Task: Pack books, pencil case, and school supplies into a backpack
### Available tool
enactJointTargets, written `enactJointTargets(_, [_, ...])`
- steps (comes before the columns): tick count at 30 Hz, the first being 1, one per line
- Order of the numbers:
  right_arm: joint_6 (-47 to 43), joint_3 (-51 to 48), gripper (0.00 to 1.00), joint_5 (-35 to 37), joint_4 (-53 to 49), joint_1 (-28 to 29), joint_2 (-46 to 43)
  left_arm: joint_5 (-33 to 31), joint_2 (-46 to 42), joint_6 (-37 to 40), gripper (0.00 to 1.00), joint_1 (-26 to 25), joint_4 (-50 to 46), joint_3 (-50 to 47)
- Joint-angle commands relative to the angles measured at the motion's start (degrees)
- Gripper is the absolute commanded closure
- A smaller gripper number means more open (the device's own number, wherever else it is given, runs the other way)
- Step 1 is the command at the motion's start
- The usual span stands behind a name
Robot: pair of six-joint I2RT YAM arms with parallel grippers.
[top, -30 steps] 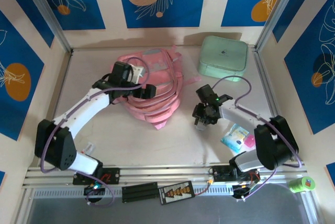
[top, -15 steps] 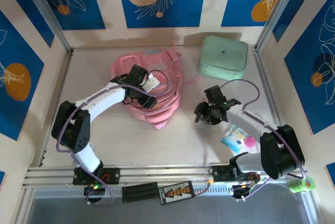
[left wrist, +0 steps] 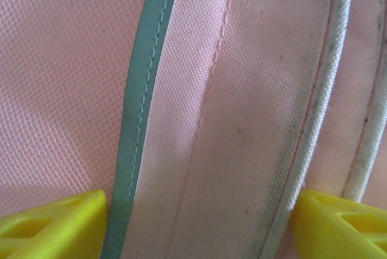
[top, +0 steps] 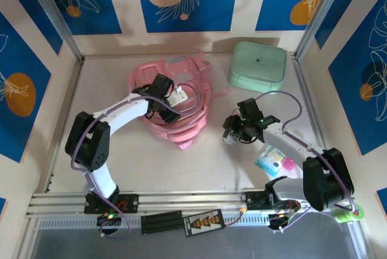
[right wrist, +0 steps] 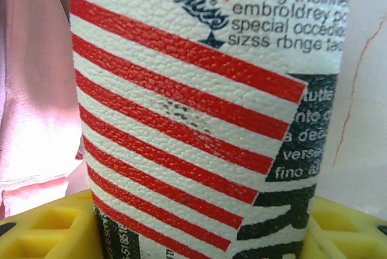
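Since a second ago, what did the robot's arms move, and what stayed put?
The left arm lowered the left hand onto the backpack. Its fingers now sit either side of a pink fold; whether it grips is unclear. The right hand kept its hold on the red-striped white block and barely shifted. The backpack, mint-green box and blue packet stayed put.

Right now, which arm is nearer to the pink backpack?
Left. The left arm has its jaws astride a fabric band of the backpack. The right arm holds a red-striped pack in its jaws, apart from the backpack, to its right.
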Motion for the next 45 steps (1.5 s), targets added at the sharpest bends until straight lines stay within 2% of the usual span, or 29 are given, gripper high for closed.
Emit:
enactJointTargets(1, [1.1,0.1,0.52,-2.0,1.3,-0.1,-0.6,-3.2,2.0,2.1,0.25,0.1,-2.1,2.3])
enactJointTargets(3, [1.4,0.0,0.53,-1.9,1.7,0.1,-0.8,-4.8,2.5,2.2,0.29,0.1,-2.0,2.9])
enactJointTargets(7, [1.9,-0.4,0.53,-1.7,2.3,0.1,-1.4,-4.2,1.8,2.3,0.32,0.0,-1.3,3.2])
enactJointTargets(10, [2.0,-0.2,0.53,-1.7,2.3,0.1,-1.5,-3.7,0.5,2.0,0.4,0.0,-0.6,3.4])
enactJointTargets(12, [2.1,-0.2,0.53,-1.7,2.3,0.1,-1.6,-3.5,-1.0,1.7,0.47,0.1,0.6,2.8])
enactJointTargets(15, [2.3,-0.3,0.53,-1.7,2.4,0.2,-1.9,-1.3,-3.8,0.8,0.64,0.1,3.0,1.2])
enactJointTargets(19, [2.4,-0.8,0.53,-2.1,3.1,0.2,-2.0,4.3,-6.6,-1.5,0.78,0.1,5.4,-1.3])
enactJointTargets(24, [2.7,-0.9,0.54,-2.5,3.3,0.5,-1.9,6.0,-6.6,-2.9,0.92,0.1,5.8,-2.2])
enactJointTargets(29, [2.9,-0.9,0.54,-2.5,3.2,0.6,-2.2,7.6,-6.2,-2.8,1.0,0.1,3.7,-1.0])
enactJointTargets(34, [3.3,-0.9,0.54,-3.9,4.1,0.6,-3.0,10.2,-7.9,-5.1,1.0,0.1,2.9,0.4])
enactJointTargets(41, [2.7,0.0,0.54,-9.8,7.7,0.7,-6.9,16.8,-16.8,-16.6,1.0,-0.1,6.4,1.3])
enactJointTargets(45, [3.3,2.4,0.54,-13.1,10.0,2.0,-7.3,16.9,-20.6,-23.6,1.0,-0.2,11.0,1.2])
